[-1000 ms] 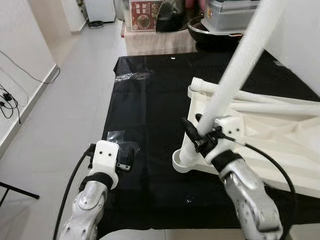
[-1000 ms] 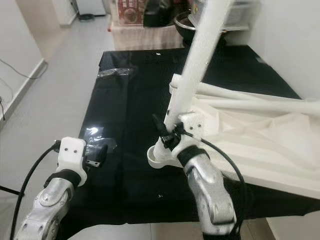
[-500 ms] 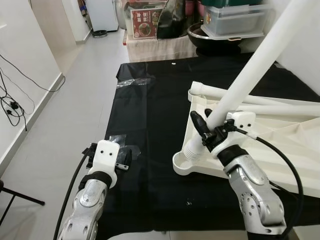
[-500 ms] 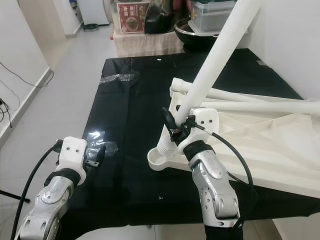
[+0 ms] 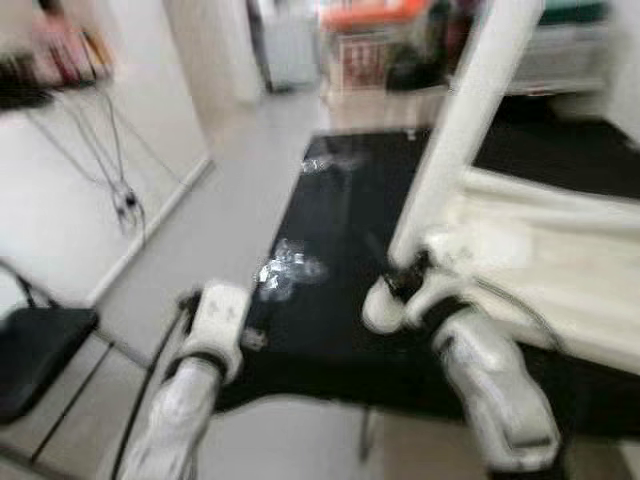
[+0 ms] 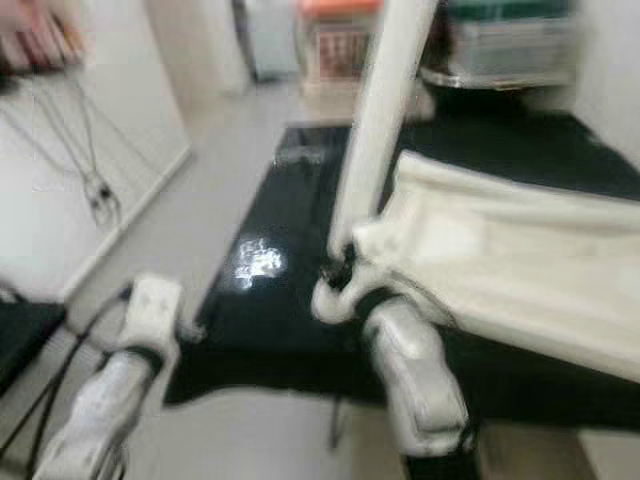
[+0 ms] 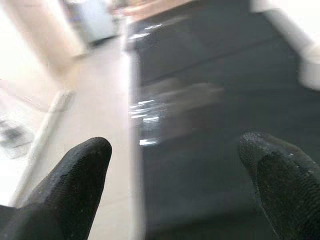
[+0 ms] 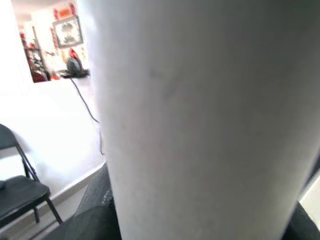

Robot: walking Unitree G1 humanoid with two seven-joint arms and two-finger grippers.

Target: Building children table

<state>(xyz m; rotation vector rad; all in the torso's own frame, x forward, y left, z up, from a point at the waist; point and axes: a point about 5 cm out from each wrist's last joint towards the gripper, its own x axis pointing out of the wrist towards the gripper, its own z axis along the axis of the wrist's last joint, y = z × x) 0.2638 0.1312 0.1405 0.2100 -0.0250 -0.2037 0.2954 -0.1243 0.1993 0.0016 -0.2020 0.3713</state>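
Leg (image 5: 455, 130): white tube, upright in right gripper (image 5: 405, 280), clamped near its foot, beside tabletop (image 5: 560, 270). Likely light, stiff, slick; grip low. Left gripper (image 7: 175, 165) apart, empty over black sheet (image 7: 200, 100).

Black folding chair (image 5: 35, 345) beside black mat (image 5: 330, 260).

Both eye views are blurred. The near left part of the black sheet (image 5: 330, 250) lies open, with only a crumpled clear wrapper (image 5: 288, 268) on it. To the right, the white tabletop (image 5: 560, 270) covers the sheet, and an upright white leg (image 5: 455, 130) stands at its near corner. A black chair (image 5: 40, 350) stands on the grey floor (image 5: 210, 230) further left.
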